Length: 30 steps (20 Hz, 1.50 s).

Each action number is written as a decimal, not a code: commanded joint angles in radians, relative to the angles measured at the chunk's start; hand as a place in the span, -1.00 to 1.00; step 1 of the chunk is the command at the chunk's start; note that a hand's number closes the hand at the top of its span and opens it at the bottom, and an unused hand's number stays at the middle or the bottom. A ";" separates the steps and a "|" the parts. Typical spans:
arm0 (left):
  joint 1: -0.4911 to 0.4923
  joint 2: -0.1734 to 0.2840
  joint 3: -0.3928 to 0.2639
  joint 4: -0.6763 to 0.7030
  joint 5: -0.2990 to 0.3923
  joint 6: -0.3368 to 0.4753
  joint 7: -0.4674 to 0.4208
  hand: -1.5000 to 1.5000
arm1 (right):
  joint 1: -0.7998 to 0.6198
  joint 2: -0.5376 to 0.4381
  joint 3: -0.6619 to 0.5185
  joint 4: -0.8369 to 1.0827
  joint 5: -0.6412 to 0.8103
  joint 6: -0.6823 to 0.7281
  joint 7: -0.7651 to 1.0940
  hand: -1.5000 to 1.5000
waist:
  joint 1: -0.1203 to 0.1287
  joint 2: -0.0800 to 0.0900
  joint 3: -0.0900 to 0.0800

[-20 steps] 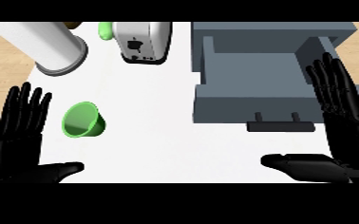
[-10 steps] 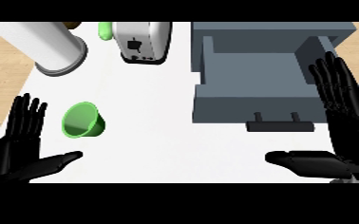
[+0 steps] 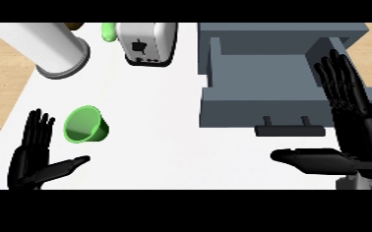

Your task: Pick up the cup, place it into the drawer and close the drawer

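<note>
green cup (image 3: 87, 125) stands upright, mouth up; left hand (image 3: 33, 158) open, empty.

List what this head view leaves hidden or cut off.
- Right hand: covers the drawer's right wall and part of its inside.
- Left hand: wrist cut off by the lower edge.
- White cylinder: its top is cut off by the upper edge, as is the toaster's.
- Green thing behind the toaster: mostly hidden, cannot be identified.
- Cup: stands upright; its base is out of sight.
</note>
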 commanded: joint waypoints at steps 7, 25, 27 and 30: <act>-0.191 0.094 0.086 0.577 -0.019 -0.073 -0.371 -1.00 | 0.040 0.017 0.014 -0.038 0.011 0.014 -0.016 -1.00 | -0.008 0.002 -0.001; -0.421 0.174 0.084 1.011 -0.055 -0.107 -0.624 -1.00 | 0.001 0.000 -0.026 -0.017 -0.024 0.045 0.017 -1.00 | -0.016 0.005 -0.002; -0.425 0.188 0.083 1.025 -0.060 -0.103 -0.624 -1.00 | 0.026 0.048 0.033 0.001 0.036 0.021 -0.059 -1.00 | -0.017 0.007 -0.003; -0.433 0.153 0.081 1.030 -0.061 -0.104 -0.648 -1.00 | -0.027 0.003 -0.023 0.028 -0.022 0.053 -0.018 -1.00 | -0.020 0.009 -0.004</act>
